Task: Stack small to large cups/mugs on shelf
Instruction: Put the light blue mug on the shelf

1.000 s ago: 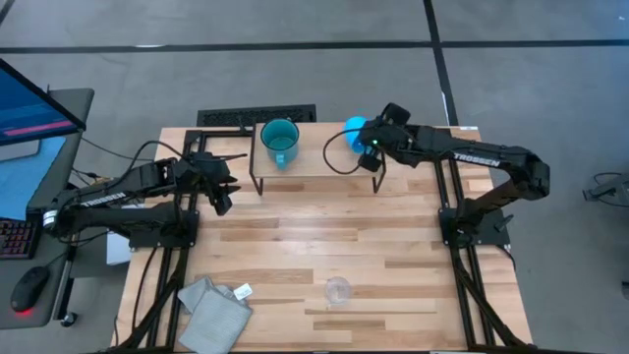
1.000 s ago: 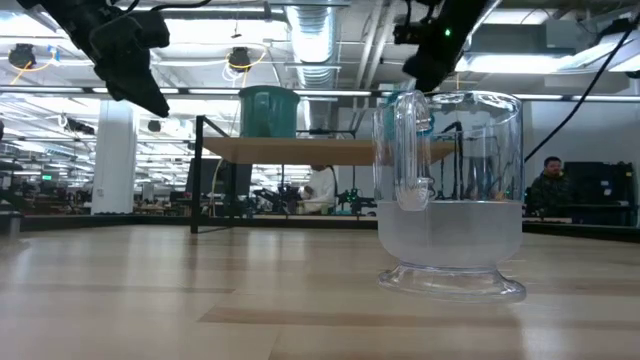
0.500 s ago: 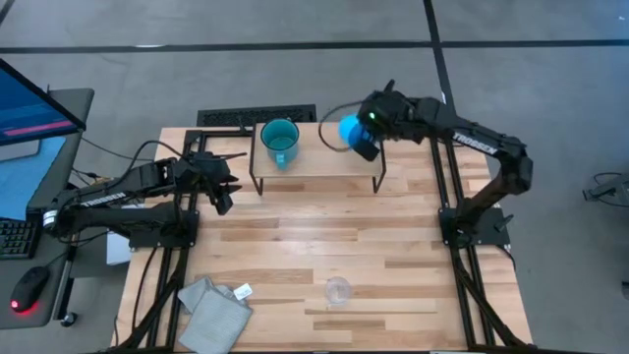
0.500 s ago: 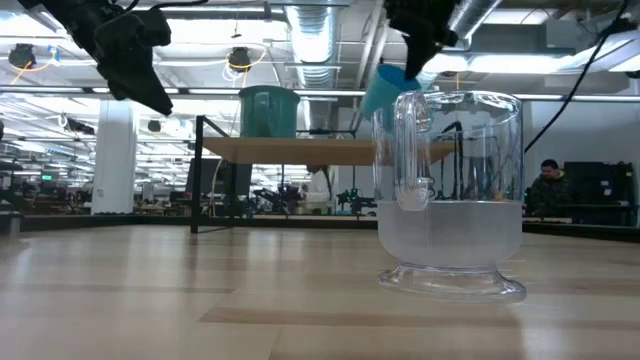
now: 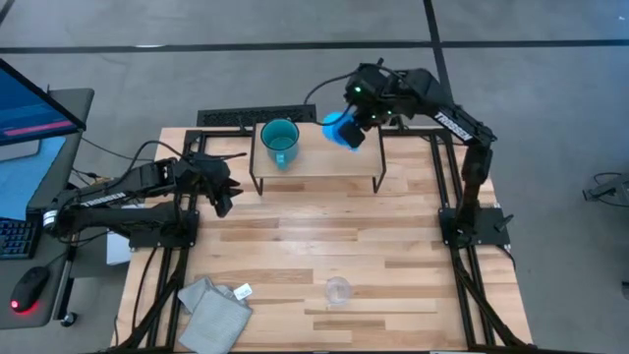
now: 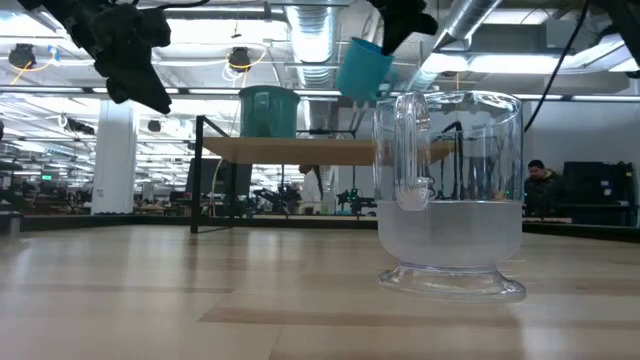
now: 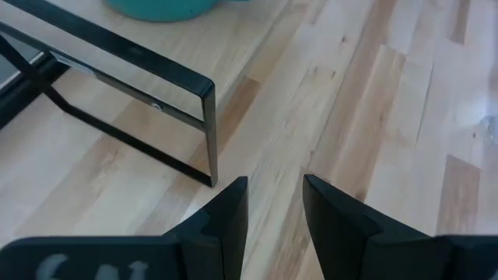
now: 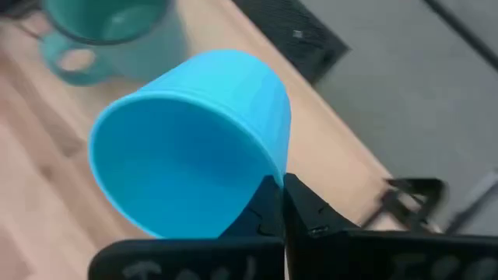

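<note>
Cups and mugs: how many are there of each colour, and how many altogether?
Teal mug, standing on the shelf: 1
Bright blue mug, tilted in the air in the right gripper: 1
Clear cup, on the table: 1
Total: 3

Grey floor (image 5: 550, 98), ceiling ducts (image 6: 320, 20)

Light is even and bright from ceiling strips I see in the low view. Soft shadows only on the surface (image 5: 324, 236). The clear cup (image 6: 450, 195) looms close, slightly soft. My right wrist view is blurred throughout; the blue mug (image 8: 194, 140) smears at its edges.
</note>
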